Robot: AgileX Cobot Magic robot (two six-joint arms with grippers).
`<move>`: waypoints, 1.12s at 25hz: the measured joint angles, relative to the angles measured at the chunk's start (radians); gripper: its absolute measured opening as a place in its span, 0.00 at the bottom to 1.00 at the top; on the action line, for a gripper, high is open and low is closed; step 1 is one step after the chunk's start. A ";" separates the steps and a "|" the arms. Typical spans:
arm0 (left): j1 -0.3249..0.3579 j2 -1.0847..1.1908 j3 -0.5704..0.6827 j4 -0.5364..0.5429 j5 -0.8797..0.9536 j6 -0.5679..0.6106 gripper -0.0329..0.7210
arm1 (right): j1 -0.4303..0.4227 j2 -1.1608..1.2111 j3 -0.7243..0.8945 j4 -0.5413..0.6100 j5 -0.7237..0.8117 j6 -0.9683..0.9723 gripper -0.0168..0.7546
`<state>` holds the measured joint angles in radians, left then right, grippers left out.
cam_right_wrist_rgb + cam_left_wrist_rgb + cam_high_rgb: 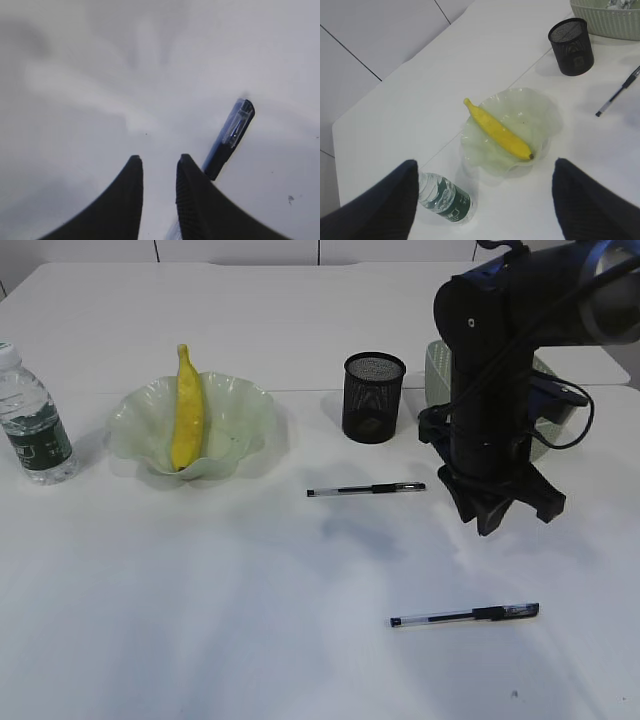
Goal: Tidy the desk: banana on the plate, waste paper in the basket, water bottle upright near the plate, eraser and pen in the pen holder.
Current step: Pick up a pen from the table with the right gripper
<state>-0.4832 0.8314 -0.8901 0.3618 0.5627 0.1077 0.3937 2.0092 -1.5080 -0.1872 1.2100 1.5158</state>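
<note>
The right gripper [157, 172], jaws nearly closed and empty, hovers beside the near pen [229, 139] at lower right. Pen: light, rigid, slippery; grasp mid-barrel.

Left gripper [485, 200]: jaws wide, empty.

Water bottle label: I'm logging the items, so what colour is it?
Dark green with white print, under a white cap; the water bottle label shows best in the exterior high view.
</note>
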 joint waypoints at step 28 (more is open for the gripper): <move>0.000 0.000 0.000 0.009 0.001 0.000 0.83 | 0.076 0.001 0.157 0.077 -0.002 0.077 0.25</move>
<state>-0.4832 0.8314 -0.8901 0.3712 0.5640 0.1073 0.4696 2.0098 -1.3512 -0.1105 1.2080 1.5926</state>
